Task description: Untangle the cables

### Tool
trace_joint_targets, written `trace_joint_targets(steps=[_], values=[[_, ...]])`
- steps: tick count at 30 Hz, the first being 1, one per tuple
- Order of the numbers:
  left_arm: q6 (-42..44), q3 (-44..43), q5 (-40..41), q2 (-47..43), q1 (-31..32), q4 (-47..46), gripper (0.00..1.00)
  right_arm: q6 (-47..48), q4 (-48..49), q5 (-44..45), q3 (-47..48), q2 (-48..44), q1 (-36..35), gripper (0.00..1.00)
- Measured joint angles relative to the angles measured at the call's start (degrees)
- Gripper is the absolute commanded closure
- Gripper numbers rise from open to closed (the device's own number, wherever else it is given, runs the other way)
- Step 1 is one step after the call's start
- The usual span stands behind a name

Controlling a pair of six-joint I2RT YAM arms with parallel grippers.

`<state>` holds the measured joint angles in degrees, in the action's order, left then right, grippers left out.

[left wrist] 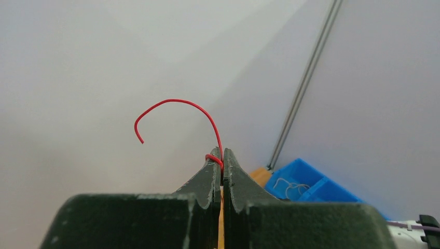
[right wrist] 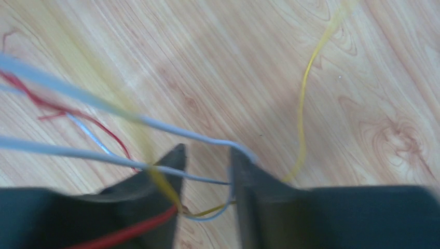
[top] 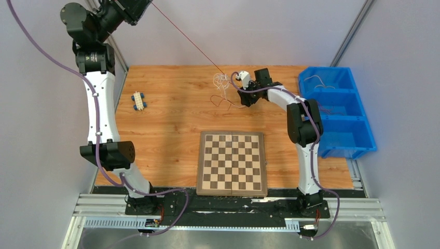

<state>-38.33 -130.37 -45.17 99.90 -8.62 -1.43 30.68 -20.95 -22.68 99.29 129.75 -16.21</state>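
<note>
At the far middle of the wooden table: cables, a small tangle of thin white, red and yellow strands, just beside the right gripper. One red wire runs taut from the tangle up to the left gripper, high at the far left; its fingers are pinched together on that wire, with the free end curling above the tips. Right gripper, wrist view: fingers parted, with white, yellow and red strands crossing the gap. Also listed: chessboard, near centre; blue three-compartment bin, right edge, thin wires in its far compartment; small blue-and-white object, left, well apart.
</note>
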Motion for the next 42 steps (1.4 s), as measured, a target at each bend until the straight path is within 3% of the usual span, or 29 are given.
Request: trace_joint_targets(steps=[1, 5, 12, 14, 17, 18, 19, 20, 22, 23, 27, 32, 37, 42], values=[[-0.1, -0.3, 0.4, 0.0, -0.4, 0.0, 1.0, 0.3, 0.1, -0.1, -0.3, -0.2, 0.0, 0.98], [-0.6, 3.4, 1.4, -1.5, -1.9, -0.3, 1.0, 1.4, -0.3, -1.2, -3.0, -2.6, 0.8, 1.0], [2.0, 36.3, 2.4, -17.0, -4.9, 1.2, 1.0, 6.2, -7.6, -9.4, -12.0, -10.5, 7.8, 1.0], [4.7, 44.5, 2.4, -20.8, -5.0, 3.2, 1.0, 8.3, -10.4, -11.8, -12.6, -12.6, 9.0, 0.88], [11.4, 56.8, 2.2, -25.4, -5.0, 8.6, 0.98, 12.5, -15.1, -14.5, -12.7, -15.8, 8.3, 0.52], [14.5, 60.7, 2.3, -26.2, -5.0, 10.9, 0.77, 14.1, -17.0, -15.4, -12.6, -16.7, 7.6, 0.46], [17.0, 63.3, 2.4, -26.3, -5.0, 13.2, 0.61, 15.8, -19.3, -16.0, -12.4, -17.3, 6.8, 0.4], [20.2, 66.1, 2.8, -26.2, -5.0, 16.0, 0.37, 17.6, -22.2, -16.8, -12.0, -17.6, 6.1, 0.37], [25.6, 69.4, 3.5, -25.4, -5.0, 21.1, 0.23, 20.2, -27.1, -17.8, -11.1, -17.6, 4.9, 0.31], [27.6, 70.5, 3.7, -24.9, -5.0, 23.3, 0.21, 21.3, -29.7, -18.4, -10.7, -17.6, 4.7, 0.29], [34.8, 72.0, 1.8, -24.7, -4.6, 26.3, 0.21, 23.2, -37.4, -21.5, -5.9, -17.6, 5.5, 0.28], [39.2, 66.8, -0.4, -20.7, 2.6, 25.7, 0.22, 16.1, -38.2, -27.4, 5.0, -14.6, 6.1, 0.38], [30.4, 55.3, -0.8, -4.5, 14.2, 17.0, 0.14, 0.5, -26.7, -26.6, 9.7, -7.2, 5.4, 0.35], [18.0, 47.2, -0.9, 10.1, 20.2, 9.9, 0.11, -6.7, -20.2, -22.3, 10.3, 0.4, 2.7, 0.32]])
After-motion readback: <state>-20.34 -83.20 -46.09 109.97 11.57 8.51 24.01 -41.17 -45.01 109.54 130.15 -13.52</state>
